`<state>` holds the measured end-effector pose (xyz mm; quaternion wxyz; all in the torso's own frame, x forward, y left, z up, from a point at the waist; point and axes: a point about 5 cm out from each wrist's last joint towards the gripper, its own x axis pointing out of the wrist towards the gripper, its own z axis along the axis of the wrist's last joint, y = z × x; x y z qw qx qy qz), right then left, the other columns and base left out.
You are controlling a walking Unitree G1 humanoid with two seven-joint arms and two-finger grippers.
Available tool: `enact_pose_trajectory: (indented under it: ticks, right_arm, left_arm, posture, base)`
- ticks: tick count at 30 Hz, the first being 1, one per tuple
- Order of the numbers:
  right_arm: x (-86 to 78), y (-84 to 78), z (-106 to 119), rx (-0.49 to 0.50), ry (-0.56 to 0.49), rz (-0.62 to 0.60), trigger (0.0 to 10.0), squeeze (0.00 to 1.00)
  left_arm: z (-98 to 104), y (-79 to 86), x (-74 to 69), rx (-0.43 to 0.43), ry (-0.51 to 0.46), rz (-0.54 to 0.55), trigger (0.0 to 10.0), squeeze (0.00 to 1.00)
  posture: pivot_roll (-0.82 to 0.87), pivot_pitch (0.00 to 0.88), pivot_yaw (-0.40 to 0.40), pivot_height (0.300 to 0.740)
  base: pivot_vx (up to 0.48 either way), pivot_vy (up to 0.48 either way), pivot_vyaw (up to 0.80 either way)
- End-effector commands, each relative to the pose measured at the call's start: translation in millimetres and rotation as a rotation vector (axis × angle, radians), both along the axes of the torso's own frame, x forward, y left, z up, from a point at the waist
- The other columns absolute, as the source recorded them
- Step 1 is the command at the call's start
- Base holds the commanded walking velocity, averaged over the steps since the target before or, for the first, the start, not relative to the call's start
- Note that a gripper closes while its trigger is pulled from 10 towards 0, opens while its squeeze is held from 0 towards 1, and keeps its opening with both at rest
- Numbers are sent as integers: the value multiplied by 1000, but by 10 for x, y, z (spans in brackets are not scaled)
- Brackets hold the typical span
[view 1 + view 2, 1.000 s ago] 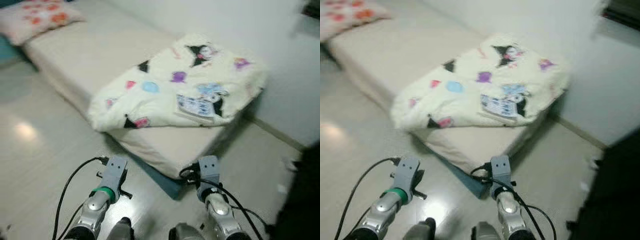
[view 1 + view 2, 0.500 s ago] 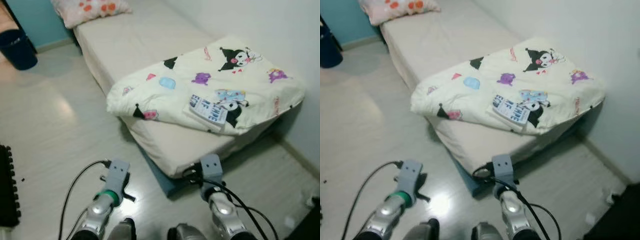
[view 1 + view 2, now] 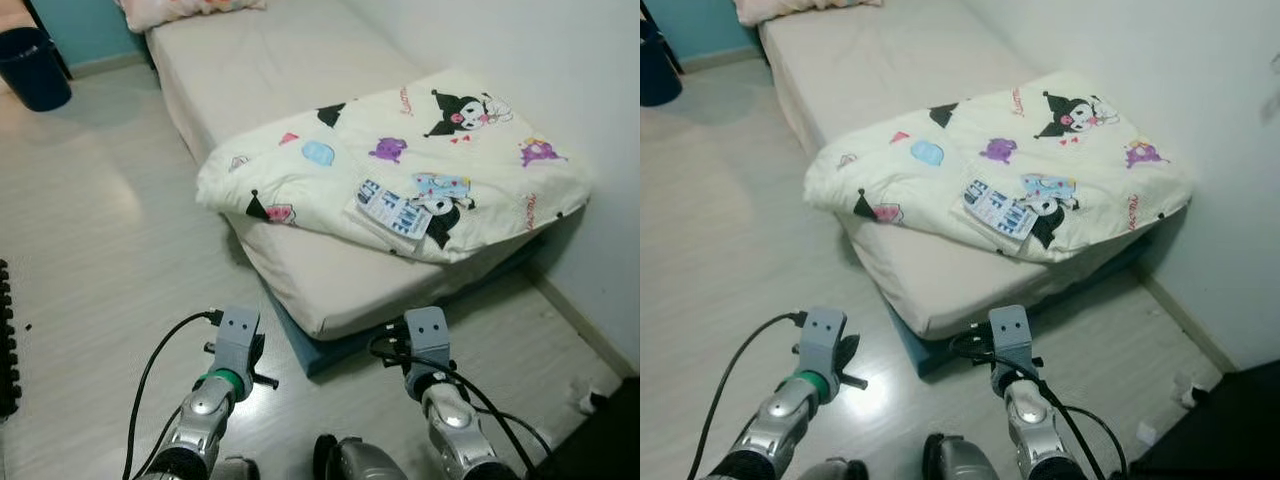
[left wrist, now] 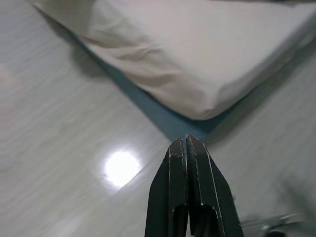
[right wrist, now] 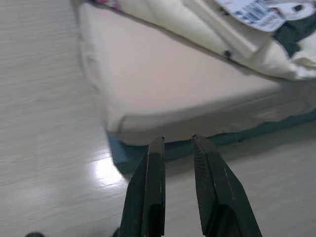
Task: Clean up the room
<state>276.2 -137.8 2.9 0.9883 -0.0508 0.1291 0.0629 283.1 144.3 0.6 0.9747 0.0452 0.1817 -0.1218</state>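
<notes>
A folded cream quilt (image 3: 400,170) printed with cartoon figures lies on the near end of a low bed's mattress (image 3: 330,285). A pink-flowered pillow (image 3: 185,8) rests at the bed's far end. Both arms are held low over the pale floor, just short of the mattress corner. My left gripper (image 4: 186,139) is shut with nothing in it, pointing at the corner of the mattress. My right gripper (image 5: 175,140) is open by a narrow gap and holds nothing; it faces the mattress edge below the quilt (image 5: 256,34).
A dark blue bin (image 3: 35,70) stands on the floor at the far left. A white wall (image 3: 560,60) runs along the bed's right side. A black object (image 3: 605,430) fills the near right corner, with small white bits (image 3: 1185,390) beside it. A black item (image 3: 5,340) lies at the left edge.
The whole picture has shifted and sharpened, so the camera has moved; the bed now sits a little nearer and more central. Both arms have moved and turned too.
</notes>
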Motion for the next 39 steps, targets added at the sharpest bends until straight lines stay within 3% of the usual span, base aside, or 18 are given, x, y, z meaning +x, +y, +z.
enact_pose_trajectory:
  ticks: [1,12,28,39]
  right_arm:
    - [-71,15,-82,9,41,2,10000,0]
    - [-79,59,-81,-25,34,46,10000,0]
    - [-87,66,-83,-35,31,62,10000,0]
    - [-93,45,-80,-36,24,46,10000,0]
  left_arm:
    - [-76,43,-83,14,24,9,10000,0]
    - [-74,5,-116,-4,4,-10,10000,0]
    - [-97,-37,-116,-66,47,31,10000,0]
    - [-74,-66,-122,-24,7,-5,10000,0]
  posture:
    - [-5,137,-4,740]
    - [-4,136,1,740]
    - [-11,127,4,740]
    - [-9,123,10,740]
  base:
    - [0,0,0]
    - [0,0,103]
    - [0,0,800]
    - [0,0,800]
